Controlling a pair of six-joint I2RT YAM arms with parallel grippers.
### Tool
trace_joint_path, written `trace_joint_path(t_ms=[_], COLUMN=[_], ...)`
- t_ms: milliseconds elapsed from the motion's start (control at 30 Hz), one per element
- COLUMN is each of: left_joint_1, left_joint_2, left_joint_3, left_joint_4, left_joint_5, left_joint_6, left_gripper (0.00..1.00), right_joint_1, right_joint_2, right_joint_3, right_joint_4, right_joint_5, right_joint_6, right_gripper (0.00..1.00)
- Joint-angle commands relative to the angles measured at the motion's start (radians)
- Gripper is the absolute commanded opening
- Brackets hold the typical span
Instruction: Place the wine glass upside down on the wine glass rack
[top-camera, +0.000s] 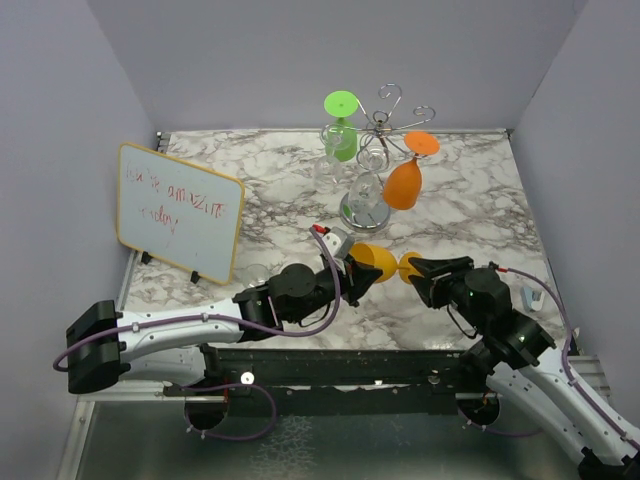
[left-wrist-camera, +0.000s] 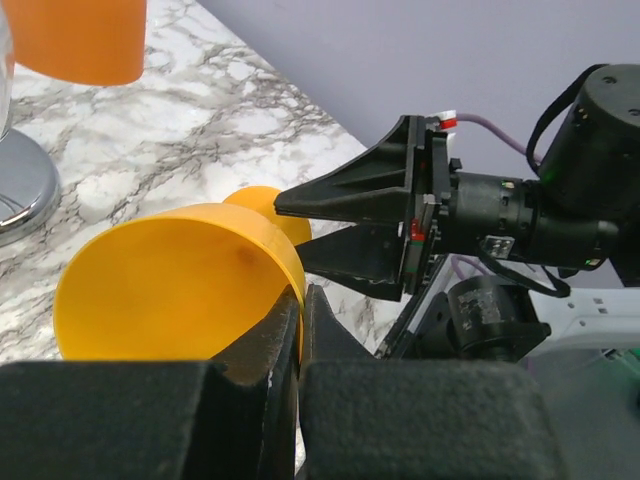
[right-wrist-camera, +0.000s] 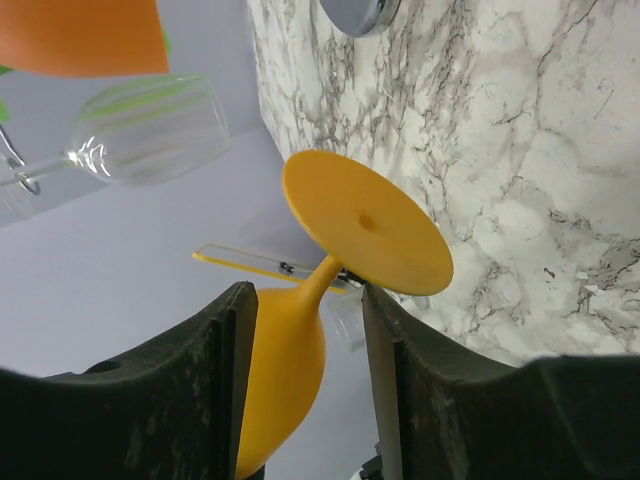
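Far left: white rectangular whiteboard with a wooden frame (top-camera: 180, 210) stands tilted on the grey-veined marble-patterned table (top-camera: 480, 190), red writing on it, not legible.

Left gripper (top-camera: 350, 262) (left-wrist-camera: 300, 300): reaches in to the near middle of the table. Its jaws are pressed together on the rim wall of the yellow plastic wine glass (top-camera: 375, 262) (left-wrist-camera: 180, 280) (right-wrist-camera: 365, 225), one finger inside the bowl and one outside.

Yellow plastic wine glass: is held up on its side between the two grippers, bowl mouth to the left, round foot to the right. It sits near of the rack and apart from it. It does not touch the table.

Far middle: shiny chrome wire rack with a round mirrored base and curled arms (top-camera: 385, 125) stands upright. Hanging foot-up from it are a bright green wine glass (top-camera: 340, 130) on the left side, clear wine glasses (top-camera: 366, 186) in the middle, and an orange wine glass (top-camera: 405, 180) (left-wrist-camera: 85, 40) on the right side.

Right gripper (top-camera: 412, 268) (right-wrist-camera: 305, 292) (left-wrist-camera: 320, 225): meets the glass from the right. Its jaws are spread, one on each side of the stem just behind the foot. The right wrist view shows a gap between the stem and each finger, so no pinch.
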Motion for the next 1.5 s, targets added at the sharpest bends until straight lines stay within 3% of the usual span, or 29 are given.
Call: trace_joint_path(t_ms=[0, 667, 1067, 1100, 1167, 1400, 1467], left_joint_1=[-0.017, -0.050, -0.054, -0.054, -0.054, -0.054, -0.054], left_joint_2=[0.011, 0.046, 0.040, 0.037, 0.030, -0.042, -0.069], left_joint_3=[-0.007, -0.013, -0.026, -0.030, -0.037, -0.059, -0.040], left_joint_4=[0.092, 0.139, 0.139, 0.139, 0.139, 0.122, 0.098], left_joint_5=[0.009, 0.008, 0.012, 0.008, -0.015, -0.025, 0.004], left_joint_6=[0.025, 0.083, 0.082, 0.073, 0.050, -0.072, -0.125], left_gripper=[0.00, 0.00, 0.01, 0.07, 0.28, 0.70, 0.76], right_joint_1=[0.000, -0.001, -0.001, 0.000, -0.001, -0.001, -0.001], right_joint_2=[-0.006, 0.068, 0.108, 0.104, 0.096, 0.057, 0.041], right_joint_3=[-0.003, -0.018, -0.051, -0.051, -0.052, -0.063, -0.079], right_joint_4=[0.000, 0.098, 0.194, 0.196, 0.206, 0.213, 0.244], right_joint_5=[0.069, 0.027, 0.010, 0.014, 0.033, 0.118, 0.138], right_joint_6=[0.061, 0.107, 0.112, 0.104, 0.081, -0.089, -0.170], right_gripper=[0.51, 0.45, 0.01, 0.01, 0.01, 0.01, 0.01])
